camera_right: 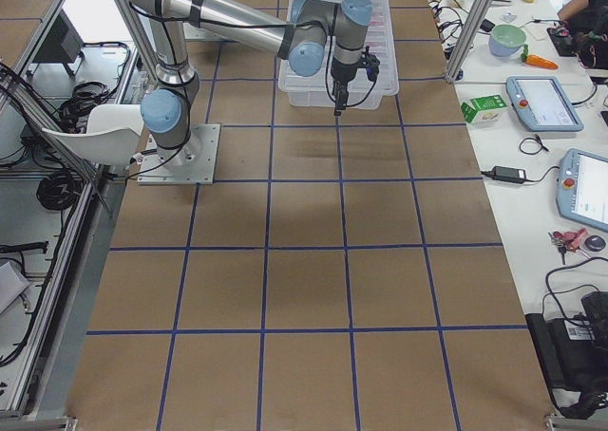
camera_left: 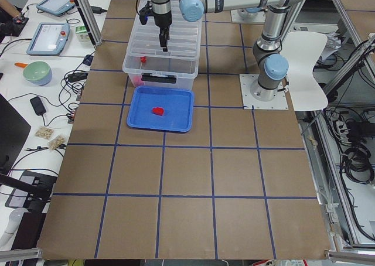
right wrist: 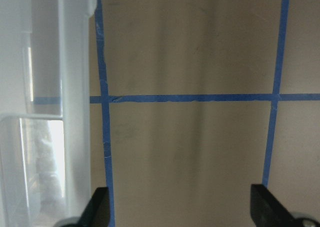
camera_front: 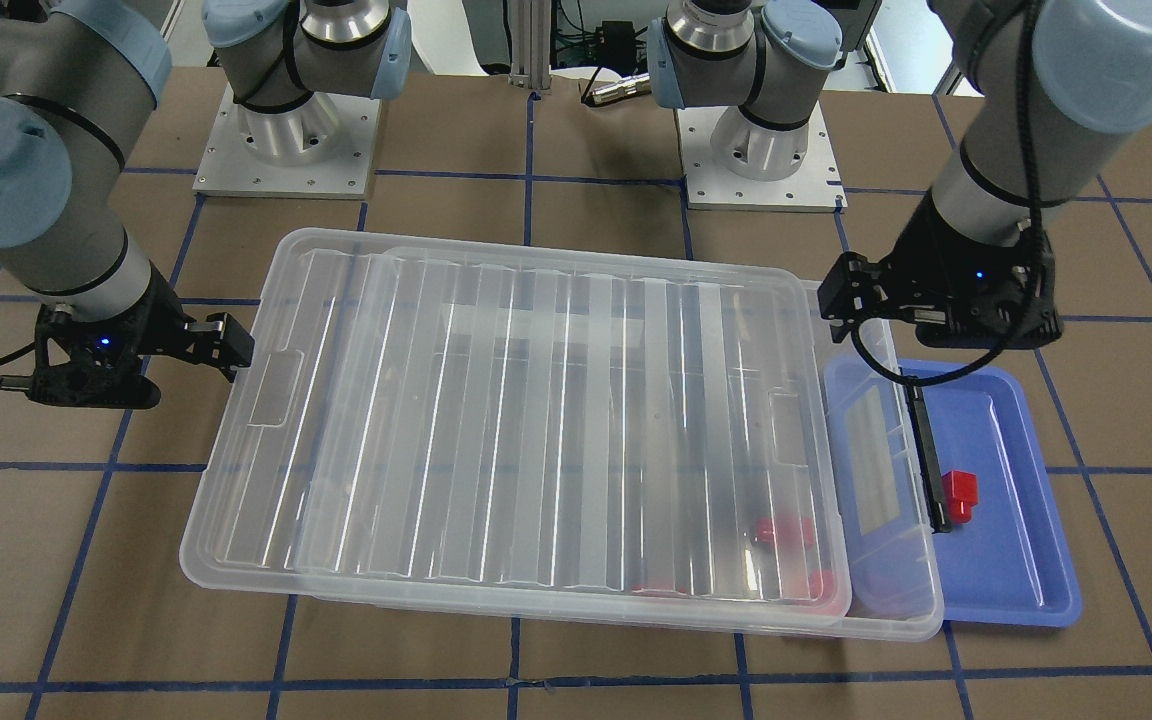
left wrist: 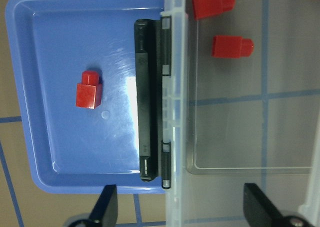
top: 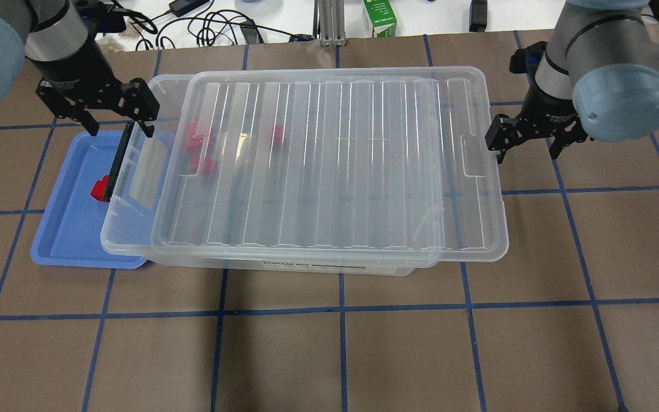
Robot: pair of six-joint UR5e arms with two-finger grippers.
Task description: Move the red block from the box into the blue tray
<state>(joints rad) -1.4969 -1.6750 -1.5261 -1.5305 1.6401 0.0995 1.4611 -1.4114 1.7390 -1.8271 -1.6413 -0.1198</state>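
Observation:
One red block (left wrist: pixel 89 90) lies in the blue tray (left wrist: pixel 60 47), also seen in the overhead view (top: pixel 99 189) and the front view (camera_front: pixel 959 495). The clear box (top: pixel 329 166) overlaps the blue tray (top: pixel 72 229) with its black-latch end (left wrist: pixel 147 102). Its ribbed lid is slid toward my right, leaving that end uncovered. Several red blocks (top: pixel 195 140) lie inside near that end. My left gripper (top: pixel 119 129) is open and empty above the latch and tray edge. My right gripper (top: pixel 527 149) is open and empty over bare table by the box's other end.
The table is brown with blue grid tape (top: pixel 341 309). The arm bases (camera_front: pixel 286 150) stand behind the box. A green carton (top: pixel 380 17) and cables lie past the far edge. Tablets and a bowl (camera_left: pixel 37 72) sit on a side bench.

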